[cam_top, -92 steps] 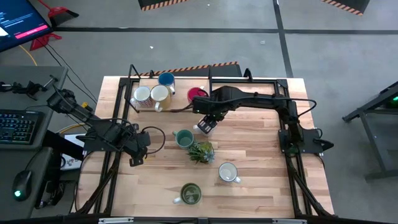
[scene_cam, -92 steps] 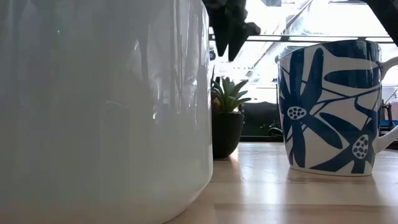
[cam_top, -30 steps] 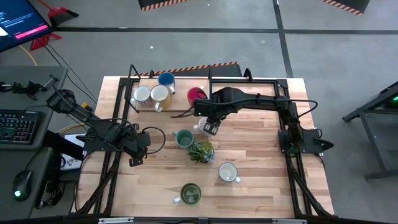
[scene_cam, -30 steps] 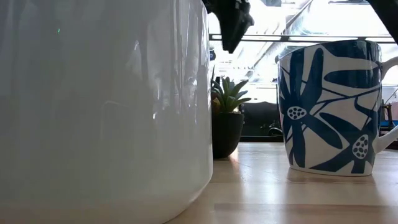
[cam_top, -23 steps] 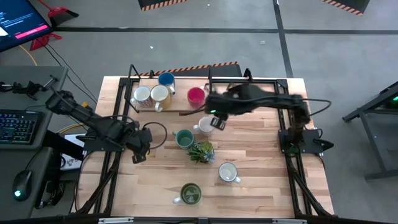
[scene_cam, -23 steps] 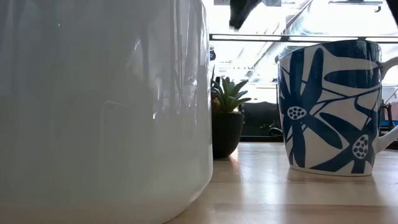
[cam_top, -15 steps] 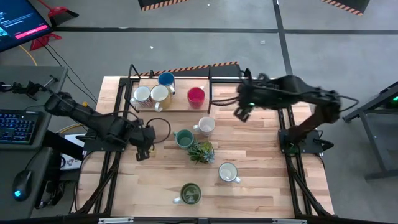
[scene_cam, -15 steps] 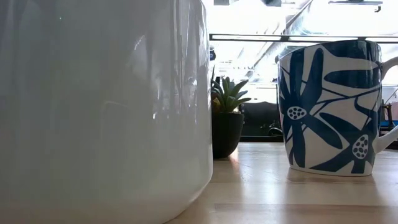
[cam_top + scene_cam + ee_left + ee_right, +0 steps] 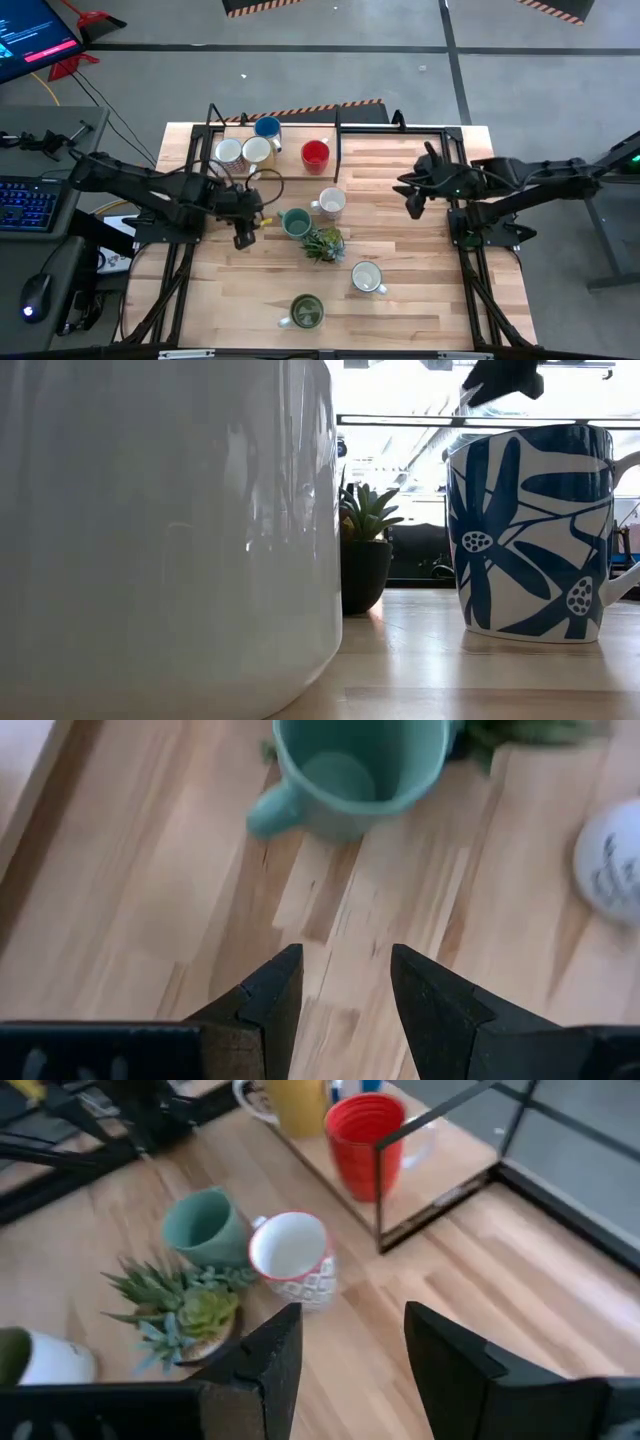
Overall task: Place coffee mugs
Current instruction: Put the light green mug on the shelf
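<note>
You have eight mugs on the worktop (image 9: pixel 420 290): a blue one (image 9: pixel 267 127), two pale ones (image 9: pixel 229 152) (image 9: pixel 257 151) and a red one (image 9: pixel 315 154) in the far black frame (image 9: pixel 337 140), then a white patterned mug (image 9: pixel 330 203) and a teal mug (image 9: pixel 295 222) mid-worktop, a white mug (image 9: pixel 366 278) nearer right, and an olive mug (image 9: pixel 306 311) at the near edge. One spiky green plant (image 9: pixel 323 244) stands just beside the teal mug, between it and the white mug. Your left gripper (image 9: pixel 241 236) hovers just left of the teal mug with fingers released and empty, while your right gripper (image 9: pixel 413 205) hangs well right of the mugs, fingers also spread and holding nothing.
</note>
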Motion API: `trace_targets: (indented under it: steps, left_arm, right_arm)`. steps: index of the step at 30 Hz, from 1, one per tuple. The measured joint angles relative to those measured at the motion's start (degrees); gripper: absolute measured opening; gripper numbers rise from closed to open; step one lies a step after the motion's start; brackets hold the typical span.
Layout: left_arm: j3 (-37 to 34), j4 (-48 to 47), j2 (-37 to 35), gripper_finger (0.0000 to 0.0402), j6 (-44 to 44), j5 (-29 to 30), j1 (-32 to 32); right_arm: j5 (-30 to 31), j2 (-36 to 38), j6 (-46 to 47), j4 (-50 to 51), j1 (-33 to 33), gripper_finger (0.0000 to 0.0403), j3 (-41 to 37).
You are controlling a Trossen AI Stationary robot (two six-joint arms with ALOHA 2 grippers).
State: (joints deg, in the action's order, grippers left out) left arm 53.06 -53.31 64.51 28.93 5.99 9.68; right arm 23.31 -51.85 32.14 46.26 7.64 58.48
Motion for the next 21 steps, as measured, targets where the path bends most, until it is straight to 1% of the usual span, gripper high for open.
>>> trace_targets:
  steps: [2, 5, 7, 9, 11, 14, 17, 21]
  left_arm:
    - [1.40, 0.59, 1.14, 0.0145, -0.11, -0.39, -1.21]
    - [3.03, 0.55, 1.71, 0.0145, -2.34, 0.66, -2.03]
    - [3.58, 0.56, 1.77, 0.0145, -4.65, 1.99, -2.23]
    - [3.80, 0.53, 1.73, 0.0145, -6.57, 2.23, -2.23]
    - [3.80, 0.40, 1.53, 0.0145, -7.20, 2.24, -2.22]
    - [3.80, 0.43, 1.51, 0.0145, -7.16, 2.24, -2.23]
    - [3.80, 0.47, 1.51, 0.0145, -7.76, 2.24, -2.22]
    - [3.80, 0.94, 1.51, 0.0145, -13.64, 2.08, -2.21]
  right_arm:
    - [-3.22, 0.60, -0.44, -5.13, 0.04, 0.0156, -3.77]
    - [-10.76, -0.21, -2.06, -12.12, 0.39, 0.0156, -8.25]
    - [-14.33, -1.35, -2.45, -14.31, 1.32, 0.0156, -9.49]
    - [-16.50, -3.13, -2.45, -14.11, 2.76, 0.0156, -9.66]
    - [-17.81, -5.53, -2.54, -13.15, 4.52, 0.0152, -9.02]
    - [-18.25, -9.45, -3.57, -12.77, 7.01, 0.0145, -6.82]
    - [-17.53, -12.83, -4.41, -10.72, 8.32, 0.0139, -5.47]
    - [-16.22, -14.27, -5.17, -10.24, 8.50, 0.0138, -3.97]
